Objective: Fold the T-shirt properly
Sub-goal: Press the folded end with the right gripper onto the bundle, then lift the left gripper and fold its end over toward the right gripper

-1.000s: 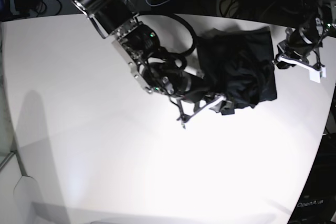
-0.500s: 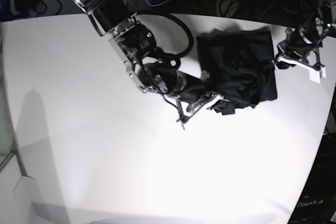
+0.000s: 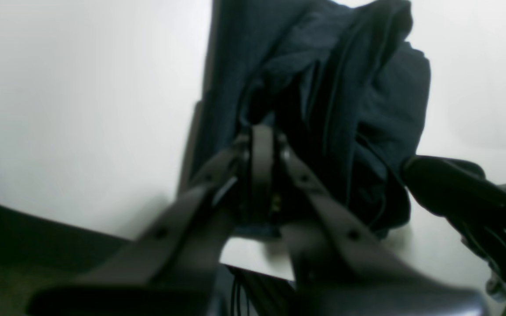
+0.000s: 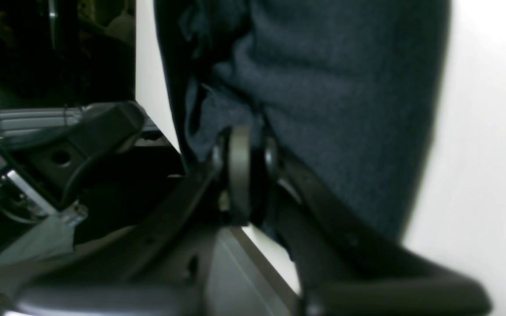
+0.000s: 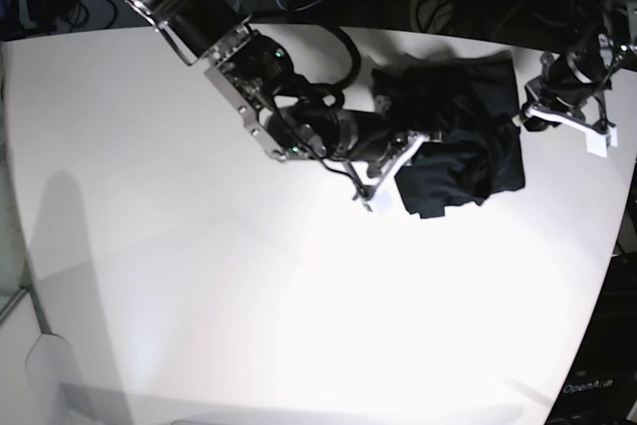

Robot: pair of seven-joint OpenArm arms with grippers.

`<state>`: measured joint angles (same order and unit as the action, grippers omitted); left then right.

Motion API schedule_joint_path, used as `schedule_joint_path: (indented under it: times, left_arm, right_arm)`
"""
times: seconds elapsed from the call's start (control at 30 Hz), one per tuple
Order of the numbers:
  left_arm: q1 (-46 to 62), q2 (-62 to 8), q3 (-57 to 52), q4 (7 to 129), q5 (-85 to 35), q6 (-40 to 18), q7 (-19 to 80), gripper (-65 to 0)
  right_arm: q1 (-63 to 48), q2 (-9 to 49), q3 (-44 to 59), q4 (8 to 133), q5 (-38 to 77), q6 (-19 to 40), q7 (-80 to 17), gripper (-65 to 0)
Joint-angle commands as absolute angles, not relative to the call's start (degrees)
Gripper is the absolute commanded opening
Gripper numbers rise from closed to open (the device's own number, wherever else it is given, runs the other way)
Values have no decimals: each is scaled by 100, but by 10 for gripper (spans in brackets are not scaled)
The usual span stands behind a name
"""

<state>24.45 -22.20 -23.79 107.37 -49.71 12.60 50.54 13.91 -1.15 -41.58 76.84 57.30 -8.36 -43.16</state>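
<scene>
In the base view, the right gripper (image 5: 398, 161) sits right of centre, its jaws nearly together and empty above the left edge of the T-shirt (image 5: 458, 136). The T-shirt lies bunched on the worktop (image 5: 199, 276) in the upper right of the frame, its long axis running roughly left to right between the two grippers. At the far right, the left gripper (image 5: 520, 118) is fully closed and empty beside the opposite edge. Neither gripper touches the cloth, and the next fold probably depends on taking hold of it.
</scene>
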Motion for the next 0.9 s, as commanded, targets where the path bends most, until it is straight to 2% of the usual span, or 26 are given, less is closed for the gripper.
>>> schedule_joint_path:
  times: [0.0, 0.47, 0.73, 0.87]
  left_arm:
    - [2422, -2308, -2404, 10844, -5015, 1226, 4980, -650]
    - [2440, -2308, -2440, 10826, -5007, 1226, 4989, -650]
    - [2431, -2308, -2440, 10826, -5007, 1226, 4980, -650]
    - [2431, -2290, -2431, 10862, -5015, 1226, 4980, -650]
  right_arm:
    - [1393, -189, -4154, 7820, 5798, -725, -4242, -542]
    - [1182, -382, -4523, 8004, 5552, -699, -4268, -526]
    - [1473, -602, -5437, 7969, 5560, -690, -4242, -525]
    - [1552, -690, -5710, 7969, 5560, -435, -4277, -528]
